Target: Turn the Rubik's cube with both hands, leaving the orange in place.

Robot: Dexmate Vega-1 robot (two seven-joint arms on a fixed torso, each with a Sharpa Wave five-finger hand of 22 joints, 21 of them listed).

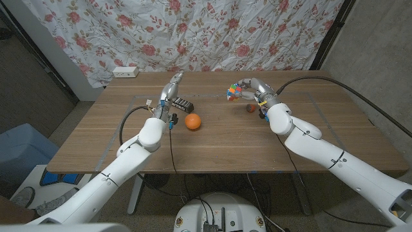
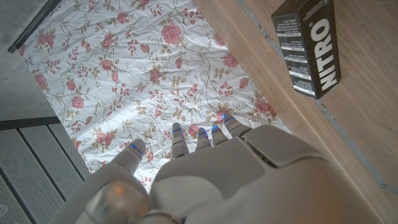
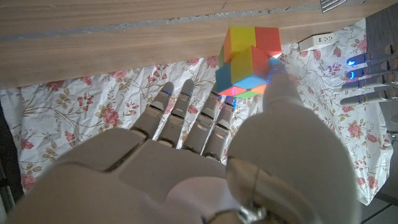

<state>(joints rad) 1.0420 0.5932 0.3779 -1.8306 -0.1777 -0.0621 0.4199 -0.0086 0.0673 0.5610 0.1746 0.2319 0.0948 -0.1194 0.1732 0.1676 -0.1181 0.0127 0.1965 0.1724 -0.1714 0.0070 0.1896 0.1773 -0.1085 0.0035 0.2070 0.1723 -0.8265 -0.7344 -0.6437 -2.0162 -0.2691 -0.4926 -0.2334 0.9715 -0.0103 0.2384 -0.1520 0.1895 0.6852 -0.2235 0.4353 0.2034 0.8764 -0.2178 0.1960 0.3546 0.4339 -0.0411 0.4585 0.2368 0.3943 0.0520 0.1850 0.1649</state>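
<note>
My right hand (image 1: pixel 253 89) holds the Rubik's cube (image 1: pixel 233 91) lifted above the far middle of the table. In the right wrist view the cube (image 3: pixel 249 59) sits against the thumb, partly twisted, with the other fingertips (image 3: pixel 186 118) beside it. The orange (image 1: pixel 192 122) lies on the table nearer me, left of the cube and apart from both hands. My left hand (image 1: pixel 170 91) is raised behind the orange with its fingers apart and pointing forward, holding nothing. It also appears in its own wrist view (image 2: pixel 217 180) against the curtain.
A black NITRO box (image 1: pixel 182 103) (image 2: pixel 308 50) lies on the table just right of my left hand, behind the orange. A small dark object (image 1: pixel 248 107) sits under my right hand. A white power strip (image 1: pixel 125 72) lies at the far left edge by the flowered curtain.
</note>
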